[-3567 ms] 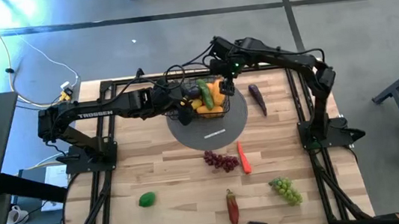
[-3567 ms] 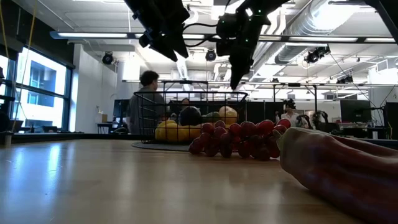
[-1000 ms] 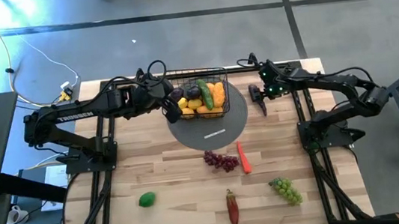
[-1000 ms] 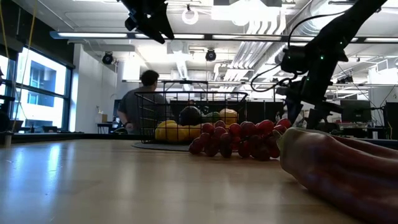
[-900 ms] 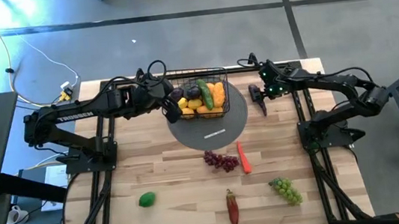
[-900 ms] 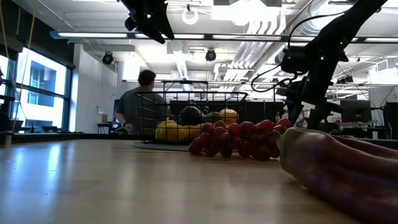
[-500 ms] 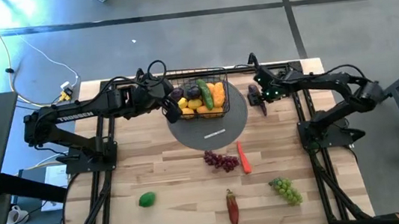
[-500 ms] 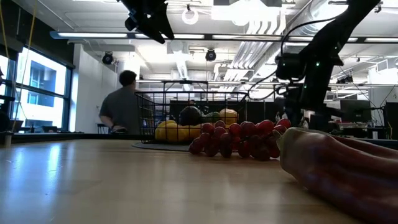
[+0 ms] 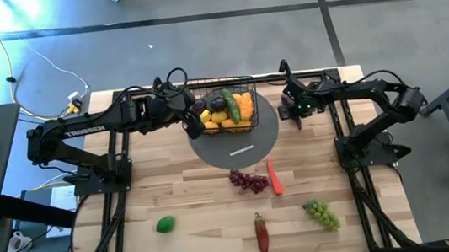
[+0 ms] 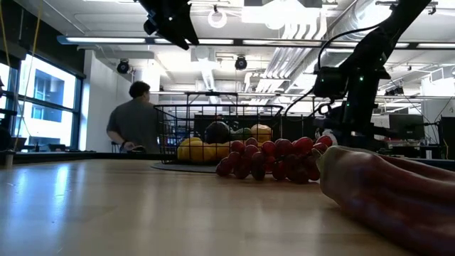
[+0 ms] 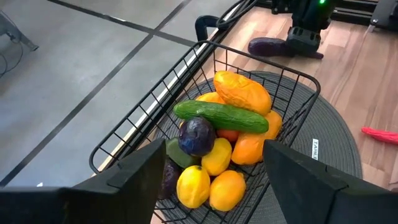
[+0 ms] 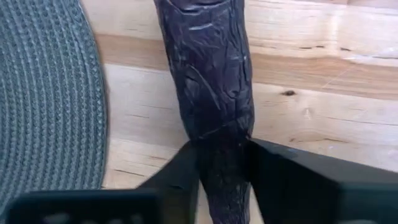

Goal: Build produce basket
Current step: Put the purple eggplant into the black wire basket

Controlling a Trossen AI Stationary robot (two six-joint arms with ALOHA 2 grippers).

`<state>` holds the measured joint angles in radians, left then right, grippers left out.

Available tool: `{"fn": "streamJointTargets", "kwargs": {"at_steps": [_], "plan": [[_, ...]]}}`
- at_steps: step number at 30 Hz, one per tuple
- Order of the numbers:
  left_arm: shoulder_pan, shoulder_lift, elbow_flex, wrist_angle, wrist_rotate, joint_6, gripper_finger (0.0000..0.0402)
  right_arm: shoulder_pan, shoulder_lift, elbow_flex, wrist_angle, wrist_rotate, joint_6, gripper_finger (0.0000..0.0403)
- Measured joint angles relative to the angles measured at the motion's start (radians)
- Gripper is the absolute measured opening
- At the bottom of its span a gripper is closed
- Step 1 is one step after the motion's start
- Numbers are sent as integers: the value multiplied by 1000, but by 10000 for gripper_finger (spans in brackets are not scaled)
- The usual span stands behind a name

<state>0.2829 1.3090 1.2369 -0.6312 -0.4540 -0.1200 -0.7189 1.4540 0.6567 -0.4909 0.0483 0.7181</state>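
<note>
The black wire basket (image 9: 224, 109) stands on a round grey mat (image 9: 237, 147) at the far middle of the table. It holds produce: lemons, a cucumber (image 11: 221, 116), a plum and orange pieces. My left gripper (image 9: 193, 121) hangs open above the basket's left side. A long dark purple vegetable (image 12: 208, 74) lies on the wood right of the mat. My right gripper (image 9: 291, 110) is shut on it. Loose produce lies nearer: red grapes (image 9: 249, 181), a carrot (image 9: 274, 176), green grapes (image 9: 322, 213), a red pepper (image 9: 261, 234) and a green fruit (image 9: 164, 224). My right gripper pinches the purple vegetable's narrower part (image 12: 221, 152) between its two fingers (image 12: 181, 169), one on each long side. The fingers come steeply from above and lie across it. The vegetable lies flat on the wooden table.
The mat's edge (image 12: 56, 93) lies close beside the purple vegetable. A dark frame rail (image 9: 312, 74) runs along the far edge behind my right gripper. In the low view the red grapes (image 10: 270, 158) and the pepper (image 10: 391, 192) fill the foreground. A person (image 10: 135, 117) stands in the room beyond.
My right gripper has sunk lower over the purple vegetable and moved well away from the basket, its wrist turning a lot. The vegetable has stayed on the table. The person beyond the table has walked to the left.
</note>
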Motion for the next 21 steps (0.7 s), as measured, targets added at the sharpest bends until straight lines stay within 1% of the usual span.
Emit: {"fn": "streamJointTargets", "kwargs": {"at_steps": [2,3,8,14,17,21], "plan": [[0,0,0,0,0,0,259,0,0,0,0,0,0,50],[0,0,0,0,0,0,259,0,-1,0,0,-3,0,44],[0,0,0,0,0,0,259,1,-23,20,-19,-41,27,44],[0,0,0,0,-1,0,259,41,-89,91,-66,-37,71,44],[0,0,0,0,-1,0,259,76,-125,141,-118,-10,99,44],[0,0,0,0,-2,1,259,124,-166,226,-176,64,126,44]]}}
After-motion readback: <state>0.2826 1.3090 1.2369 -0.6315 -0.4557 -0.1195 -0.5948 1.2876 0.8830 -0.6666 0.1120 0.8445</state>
